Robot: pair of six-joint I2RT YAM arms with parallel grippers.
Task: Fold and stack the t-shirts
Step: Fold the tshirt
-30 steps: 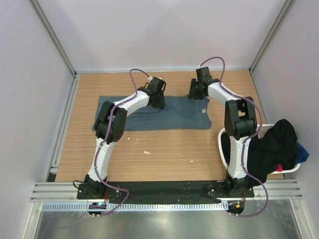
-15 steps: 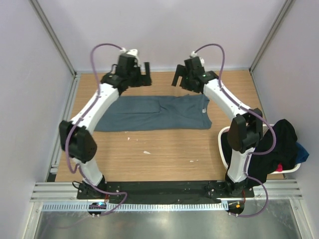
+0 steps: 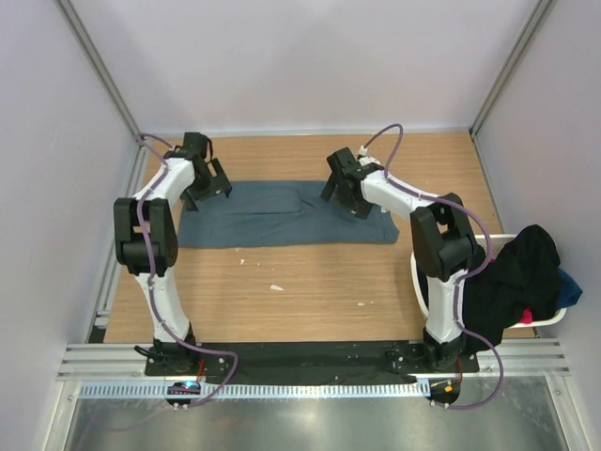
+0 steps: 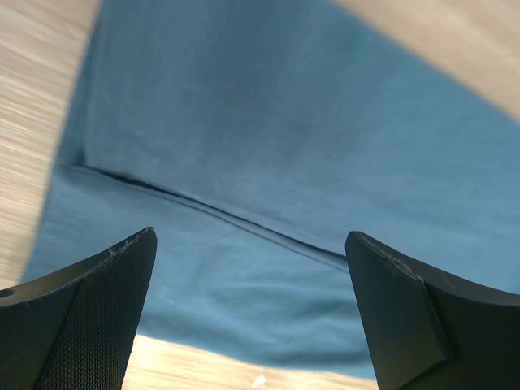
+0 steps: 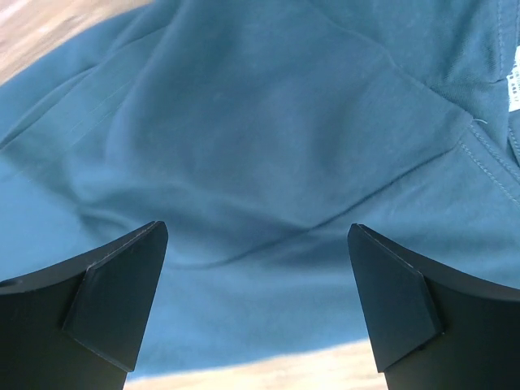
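Lengthwise, the slate blue-grey t-shirt (image 3: pixel 282 214) lies flat on the wooden bench (image 3: pixel 310 282) as a long folded strip. Its long axis runs from the left side to the right side, across the far half of the bench. The neck end points right, where a small white label (image 3: pixel 386 209) shows at the collar; the hem end points left.

The left hand (image 3: pixel 210 184) hangs over the left end of the strip. In the left wrist view, the left hand (image 4: pixel 249 240) has its fingers (image 4: pixel 89 325) spread wide with nothing between them. The t-shirt (image 4: pixel 284 122) fills the space below, and a folded edge crosses it at a slant. Whether the tips touch the cloth cannot be told.

The right hand (image 3: pixel 346 199) is over the right half, short of the collar. In the right wrist view, the right hand (image 5: pixel 257 230) is equally wide apart and grips nothing. Beneath it the t-shirt (image 5: pixel 244 122) is softly wrinkled, and the white label (image 5: pixel 513 85) sits at the right edge.

A white laundry basket (image 3: pixel 418 268) stands at the right edge of the bench, just beside the right arm's base. A black shirt (image 3: pixel 516 268) is heaped in it and spills over the rim, with a blue one (image 3: pixel 569 287) at the far right. A bit of red cloth (image 3: pixel 528 316) peeks out low down. A few white scraps (image 3: pixel 277 287) lie on the bare wood near the middle.
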